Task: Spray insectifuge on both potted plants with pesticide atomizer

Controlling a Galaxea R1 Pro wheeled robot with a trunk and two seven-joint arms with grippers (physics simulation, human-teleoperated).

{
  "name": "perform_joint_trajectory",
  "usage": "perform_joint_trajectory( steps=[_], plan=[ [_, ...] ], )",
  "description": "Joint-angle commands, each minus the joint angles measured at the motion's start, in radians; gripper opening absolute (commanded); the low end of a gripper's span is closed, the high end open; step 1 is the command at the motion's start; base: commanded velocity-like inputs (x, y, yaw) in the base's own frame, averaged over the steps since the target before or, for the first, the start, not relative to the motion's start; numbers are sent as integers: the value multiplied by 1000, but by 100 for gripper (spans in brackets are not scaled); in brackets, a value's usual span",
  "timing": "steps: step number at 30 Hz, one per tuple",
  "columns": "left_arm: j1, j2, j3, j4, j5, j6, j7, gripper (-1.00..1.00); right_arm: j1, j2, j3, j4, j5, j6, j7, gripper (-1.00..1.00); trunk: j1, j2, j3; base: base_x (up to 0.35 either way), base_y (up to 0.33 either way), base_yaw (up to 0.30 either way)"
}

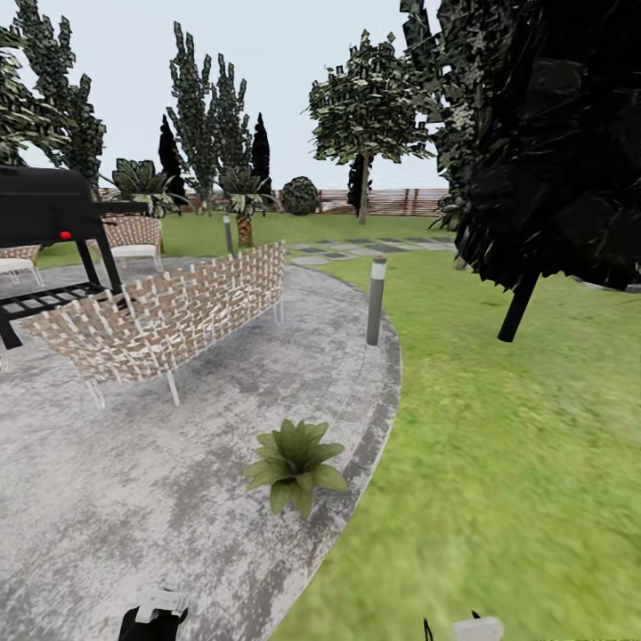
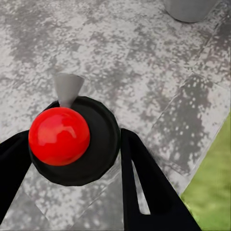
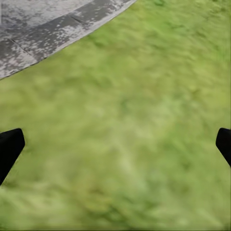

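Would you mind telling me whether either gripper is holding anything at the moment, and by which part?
The left gripper holds the atomizer, its fingers on either side of the body below the red-topped head. The right gripper is open over the grass, holding nothing.

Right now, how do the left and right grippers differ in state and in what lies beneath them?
The left gripper is shut on the pesticide atomizer, its red cap facing the camera; the right gripper is open and holds nothing. Grey stone patio lies under the left, green lawn under the right. Both have black fingers.
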Motion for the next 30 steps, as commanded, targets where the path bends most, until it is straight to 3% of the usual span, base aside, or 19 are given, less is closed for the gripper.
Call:
perform_joint_trajectory(
  steps=[1,9,11,12,14,17,19,22,27,28,29,30],
  plan=[
    [-1,0,9,1,-9,-3,-4,-100,-1,0,3,1,10,-1,-10,100,0,0,-1,0,293,-11],
    [-1,-1,0,-10,-13,-1,-7,-100,-1,-2,9,-1,16,-1,-8,100,0,0,-1,0,81,-2],
    [-7,1,-13,-18,-30,1,-15,-100,-1,-5,14,-5,23,-1,-6,100,0,0,-1,0,2,0],
    [-12,3,-35,-28,-57,2,-18,-100,-1,-8,34,-13,44,-1,-2,100,0,0,-1,0,0,0],
    [-13,4,-102,-47,-145,8,-20,-100,-1,-13,88,-74,123,0,29,100,0,0,-1,0,0,0],
    [-15,9,-148,-54,-237,11,-57,-100,0,-15,111,-152,232,19,147,100,0,0,-1,0,0,0],
    [-23,15,-156,-60,-291,12,-178,-100,-6,-25,114,-185,294,84,267,100,0,0,-1,0,0,0],
    [-72,41,-160,-77,-366,15,-401,-100,-47,-41,116,-253,325,161,424,100,0,0,-1,0,0,0],
    [-144,54,-162,-82,-396,16,-592,-100,-73,-44,117,-310,330,173,604,100,0,0,-1,0,0,0],
    [-180,51,-176,-84,-433,46,-693,-100,-75,-38,120,-352,334,176,677,100,0,0,-1,0,0,0],
    [-185,48,-177,-84,-450,62,-704,-100,-76,-36,120,-366,338,176,710,100,0,0,-1,0,0,0],
    [-190,41,-179,-85,-482,93,-716,-100,-76,-28,121,-402,355,184,802,100,0,0,-1,0,0,0]
  ],
)
